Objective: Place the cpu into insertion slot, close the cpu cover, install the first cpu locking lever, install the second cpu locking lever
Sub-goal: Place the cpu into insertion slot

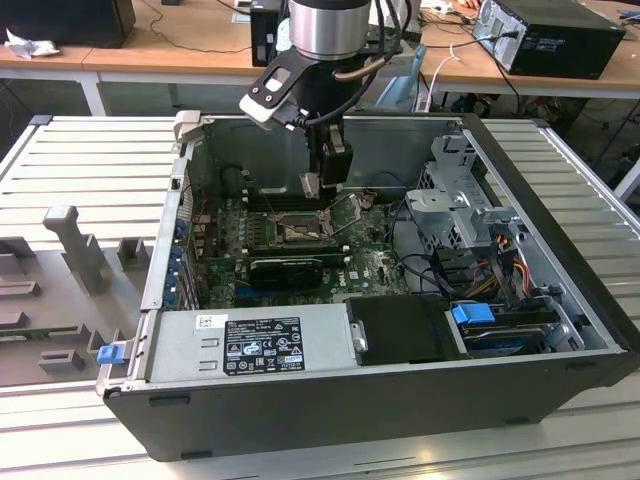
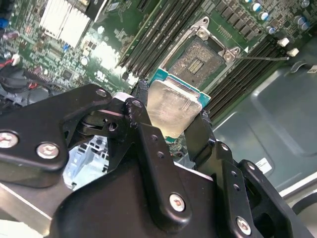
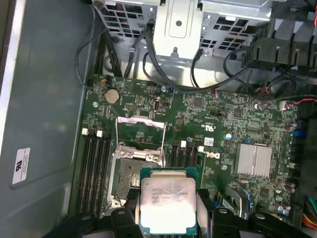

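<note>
The cpu (image 3: 166,201) (image 2: 173,106) is pinched at two opposite edges between the black fingers (image 2: 142,96) of the gripper (image 2: 171,113) (image 3: 168,220), its pale silvery top facing both wrist cameras and its green rim showing around the metal. It hangs clear of the board, not seated. In the first wrist view it overlaps one edge of the insertion slot (image 3: 130,178) (image 2: 198,59), whose dark contact field lies bare. The cpu cover (image 3: 140,120) (image 1: 347,212) stands swung up from the far side of the slot, its square window open. In the second wrist view a thin locking lever (image 2: 262,58) sticks out from a corner of the socket frame across the black memory slots (image 2: 158,34). These slots flank the socket on both sides on the green motherboard (image 3: 218,124), which also carries a coin cell (image 3: 113,95) near its corner and a finned silver heatsink (image 3: 253,159) toward its opposite edge. In the exterior view the gripper (image 1: 325,175) reaches down into the open computer case (image 1: 400,400), close to its far wall, directly over the insertion slot (image 1: 303,232). A labelled power supply (image 1: 250,345) lies along the near wall of the case and a metal drive cage (image 1: 455,200) fills the corner at the exterior view's right. The case rests on a ribbed grey table (image 1: 90,160).
</note>
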`<state>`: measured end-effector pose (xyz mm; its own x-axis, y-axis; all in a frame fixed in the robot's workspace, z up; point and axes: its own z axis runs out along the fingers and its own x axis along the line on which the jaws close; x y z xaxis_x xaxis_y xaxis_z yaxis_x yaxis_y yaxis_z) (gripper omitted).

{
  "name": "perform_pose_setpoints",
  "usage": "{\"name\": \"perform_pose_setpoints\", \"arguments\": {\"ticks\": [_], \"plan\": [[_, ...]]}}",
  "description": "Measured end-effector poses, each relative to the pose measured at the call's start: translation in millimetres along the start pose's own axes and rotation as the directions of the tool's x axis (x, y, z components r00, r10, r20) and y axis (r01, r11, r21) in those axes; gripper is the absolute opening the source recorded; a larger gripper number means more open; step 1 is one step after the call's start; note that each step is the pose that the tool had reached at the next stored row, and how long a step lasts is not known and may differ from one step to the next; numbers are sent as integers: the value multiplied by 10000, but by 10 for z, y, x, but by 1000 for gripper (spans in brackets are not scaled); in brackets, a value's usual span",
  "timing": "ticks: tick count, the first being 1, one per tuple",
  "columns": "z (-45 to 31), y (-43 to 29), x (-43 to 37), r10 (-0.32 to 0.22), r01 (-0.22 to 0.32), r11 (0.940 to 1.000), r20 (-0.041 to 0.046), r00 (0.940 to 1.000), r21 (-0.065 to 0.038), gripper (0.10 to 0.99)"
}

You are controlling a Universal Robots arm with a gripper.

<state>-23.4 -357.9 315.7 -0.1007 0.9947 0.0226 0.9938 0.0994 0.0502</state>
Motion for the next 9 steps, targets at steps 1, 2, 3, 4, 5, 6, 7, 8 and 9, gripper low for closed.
{"name": "perform_pose_setpoints", "arguments": {"ticks": [1,2,3,4,5,6,7,8,9], "plan": [[11,-1,0,169,-169,9999,7,9999,17,537],[19,-1,-1,286,-286,9996,13,9996,24,537],[28,-1,-1,374,-374,9993,16,9993,38,537],[35,-1,-1,389,-389,9992,24,9992,47,537],[51,-2,-1,389,-389,9992,27,9992,48,537],[79,-3,-2,391,-391,9992,27,9992,49,537],[102,-5,-2,391,-391,9992,26,9992,54,537],[118,-6,-3,393,-393,9992,25,9992,55,537],[134,-6,-3,392,-393,9992,24,9992,55,537]]}}
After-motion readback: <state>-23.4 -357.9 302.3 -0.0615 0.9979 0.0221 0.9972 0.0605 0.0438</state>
